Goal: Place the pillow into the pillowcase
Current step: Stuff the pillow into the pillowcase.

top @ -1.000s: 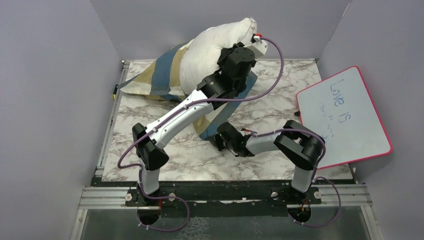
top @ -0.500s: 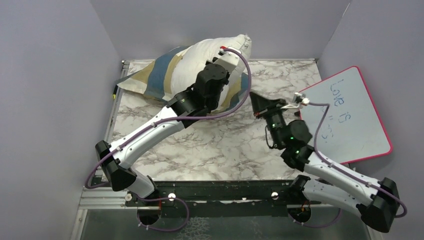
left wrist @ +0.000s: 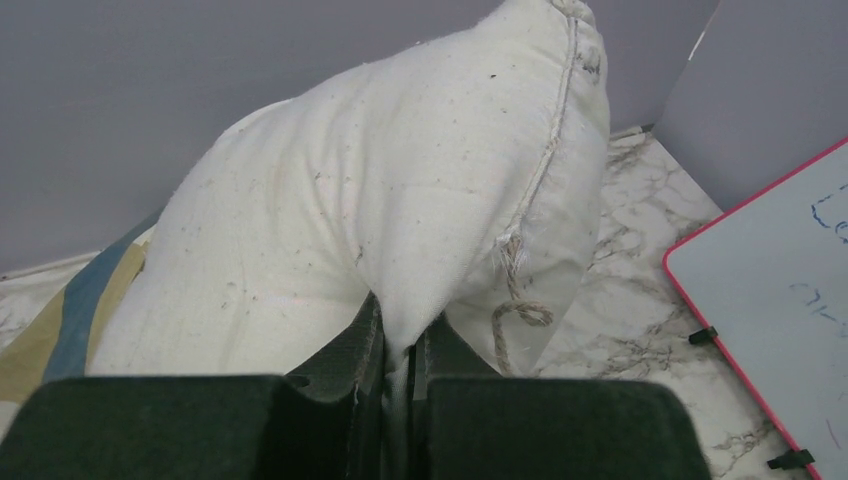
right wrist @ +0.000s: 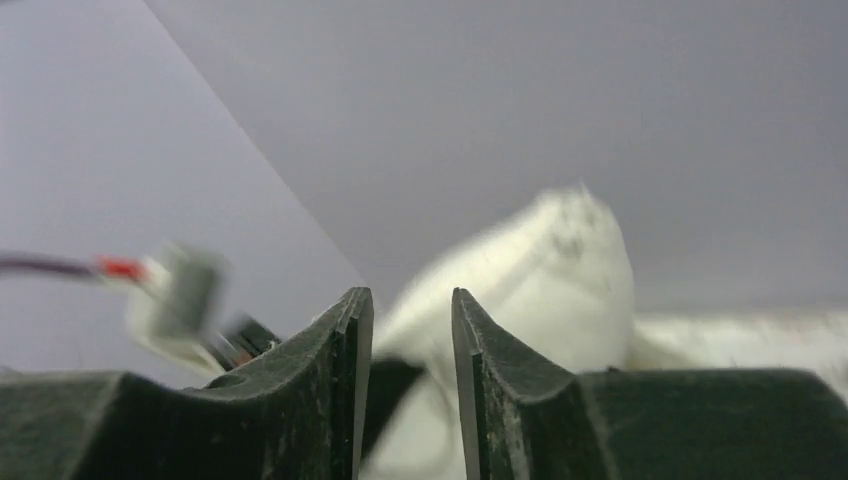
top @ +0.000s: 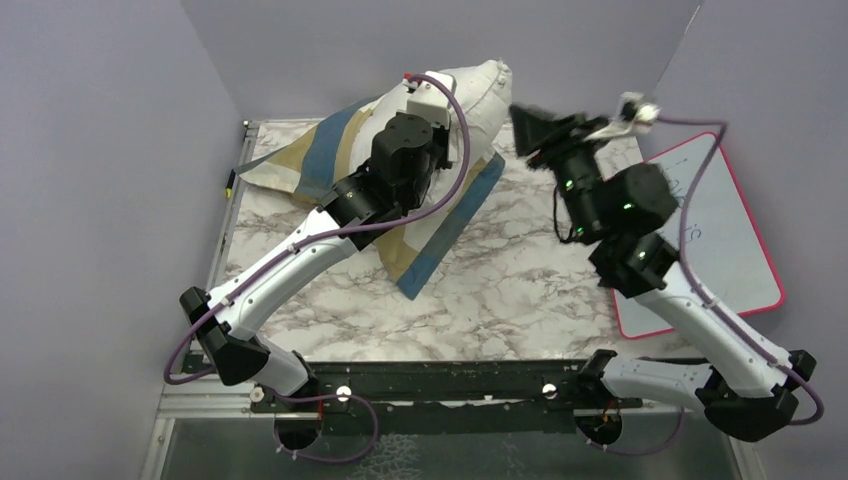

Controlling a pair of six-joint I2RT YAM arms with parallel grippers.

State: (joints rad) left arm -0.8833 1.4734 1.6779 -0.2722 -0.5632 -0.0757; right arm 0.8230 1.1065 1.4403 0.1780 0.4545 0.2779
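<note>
**Pillow partly cased, 1 gripper holding**

The pillow [top: 478,88], plump, speckled off-white with a corded seam, rears up at the table's [top: 500,290] far edge. Its lower end seems tucked into the thin blue-and-tan pillowcase [top: 300,165]. The left gripper [left wrist: 398,345] pinches pillow fabric. The right gripper [right wrist: 410,320] hangs parted and empty near the top corner. Stuffing looks underway; next, the right likely needs the case's mouth.

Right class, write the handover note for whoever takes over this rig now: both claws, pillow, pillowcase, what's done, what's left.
Left claw: shut on a fold of the pillow, holding its top end raised at the back.
Right claw: open, empty, beside the pillow.
Pillowcase: on the table.
Done: it seems to cover the pillow's lower end.
Left: pull it over the rest.
</note>
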